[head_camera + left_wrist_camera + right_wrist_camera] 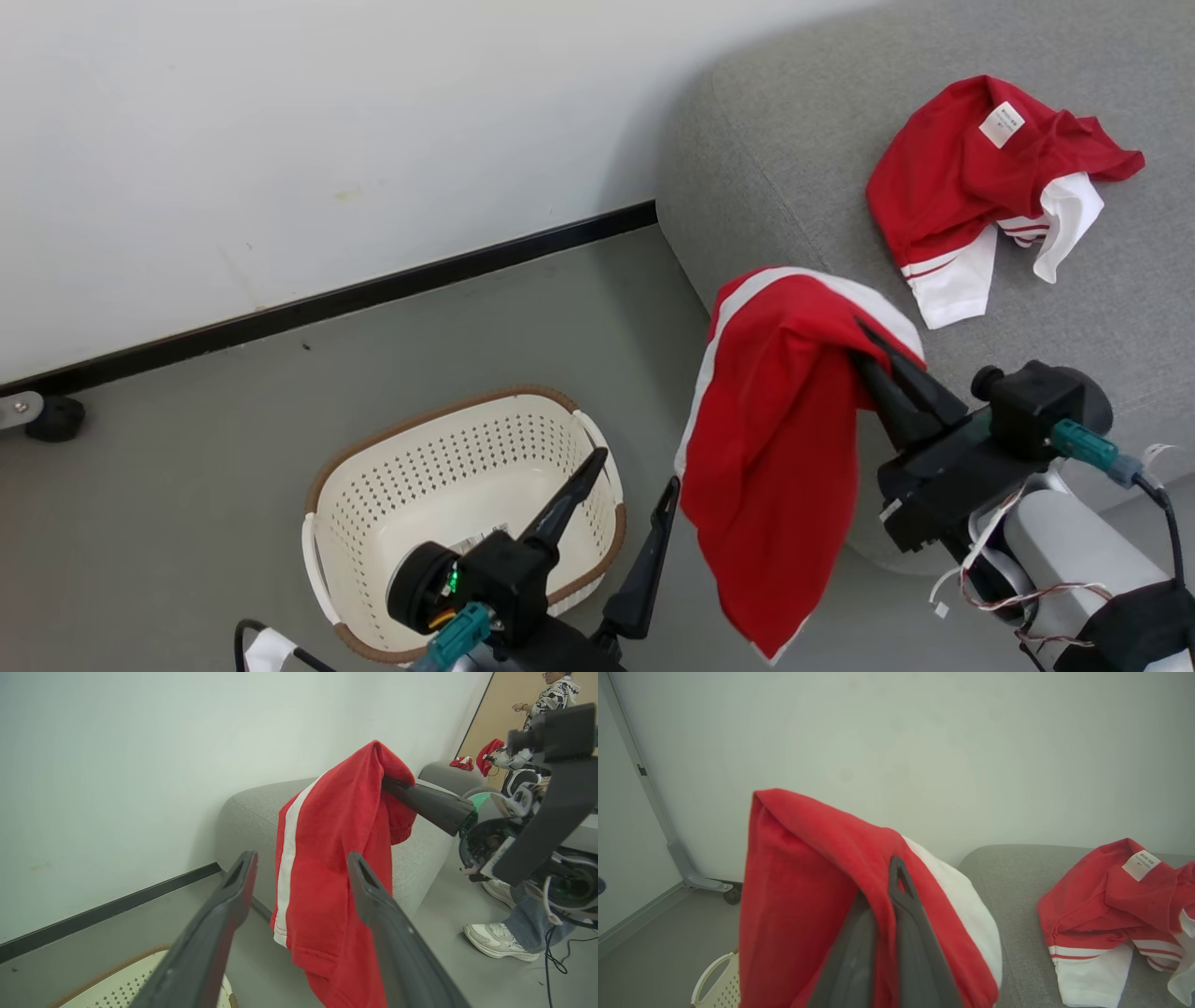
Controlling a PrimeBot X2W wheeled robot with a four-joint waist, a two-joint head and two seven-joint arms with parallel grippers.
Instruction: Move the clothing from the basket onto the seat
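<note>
In the head view the right claw [859, 343] pinches a red garment [775, 448] hanging long-axis down at centre, with the seat [794, 159] up-right of it and the left claw [635, 469] spread by the basket [420, 457], while the left wrist view shows the garment dangling before the seat's end, and the right wrist view puts the seat at right.

A grey floor [233, 439] filled the lower left of the head view, meeting a white wall [280, 140] along a black baseboard [373, 291]. On it, left of lower centre, stood the cream perforated basket [392, 467] with its brown rim. At the upper right, the grey upholstered seat [794, 159] carried a crumpled red garment [943, 177] with white striped cuffs and a white label.
</note>
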